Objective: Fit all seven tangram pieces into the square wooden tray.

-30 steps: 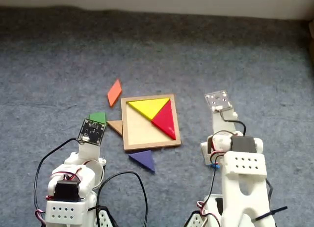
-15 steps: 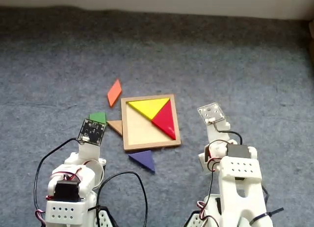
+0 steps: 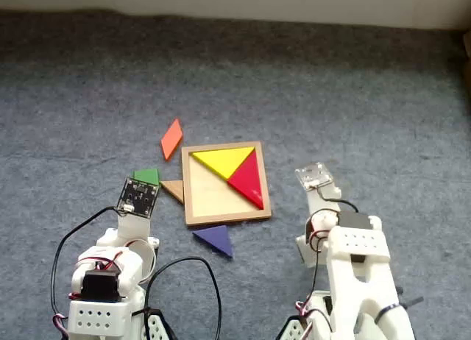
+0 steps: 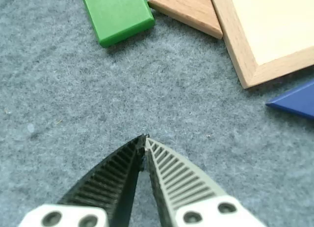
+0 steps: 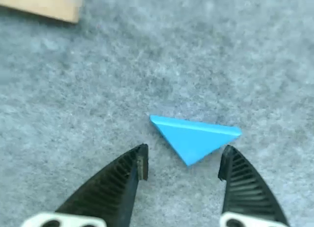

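Observation:
The square wooden tray point(image 3: 210, 200) holds a yellow triangle point(image 3: 221, 160) and a red triangle point(image 3: 248, 179). Around it on the carpet lie an orange parallelogram point(image 3: 171, 138), a green square point(image 3: 147, 176), a wooden triangle point(image 3: 174, 188) and a dark blue triangle point(image 3: 215, 239). My left gripper point(image 4: 145, 138) is shut on nothing, low over the carpet, short of the green square point(image 4: 117, 13) and the wooden triangle point(image 4: 189, 11). My right gripper point(image 5: 184, 162) is open, its fingertips either side of a light blue triangle point(image 5: 194, 137) lying flat right of the tray.
Grey carpet covers the whole table. The left arm's wrist point(image 3: 138, 197) sits just left of the tray, the right arm's wrist point(image 3: 316, 178) just right of it. A tray corner point(image 5: 44, 3) lies beyond the light blue triangle. A pale wall edge runs along the far side.
The right arm has drawn back toward the near edge and slightly left, its wrist now lower beside the tray. The left arm and the pieces have not moved.

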### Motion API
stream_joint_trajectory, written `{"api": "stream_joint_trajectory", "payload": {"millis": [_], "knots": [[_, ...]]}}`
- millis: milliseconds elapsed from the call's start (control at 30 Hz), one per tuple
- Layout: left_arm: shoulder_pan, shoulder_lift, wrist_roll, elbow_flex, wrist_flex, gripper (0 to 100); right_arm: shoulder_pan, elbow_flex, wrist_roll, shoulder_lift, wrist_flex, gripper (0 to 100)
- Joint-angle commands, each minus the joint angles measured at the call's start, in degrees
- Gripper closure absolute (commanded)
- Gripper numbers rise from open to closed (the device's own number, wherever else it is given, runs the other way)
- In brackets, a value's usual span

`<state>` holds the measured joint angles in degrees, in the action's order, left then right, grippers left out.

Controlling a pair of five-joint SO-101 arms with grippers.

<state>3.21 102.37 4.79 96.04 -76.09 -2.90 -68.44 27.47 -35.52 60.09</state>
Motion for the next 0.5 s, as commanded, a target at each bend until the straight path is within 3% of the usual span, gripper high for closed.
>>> {"api": "stream_joint_trajectory", "payload": {"millis": [0,233,467], "knots": [[0.22,1.63,-0.44,1.1,-0.44,100,0.75,7.87,-2.55,10.95,-1.01,77.0],[0.22,1.63,-0.44,1.1,-0.44,100,0.84,16.22,-2.55,23.43,-2.68,77.8],[0.22,1.63,-0.44,1.1,-0.44,100,0.66,17.1,-2.73,23.52,-5.58,96.0]]}}
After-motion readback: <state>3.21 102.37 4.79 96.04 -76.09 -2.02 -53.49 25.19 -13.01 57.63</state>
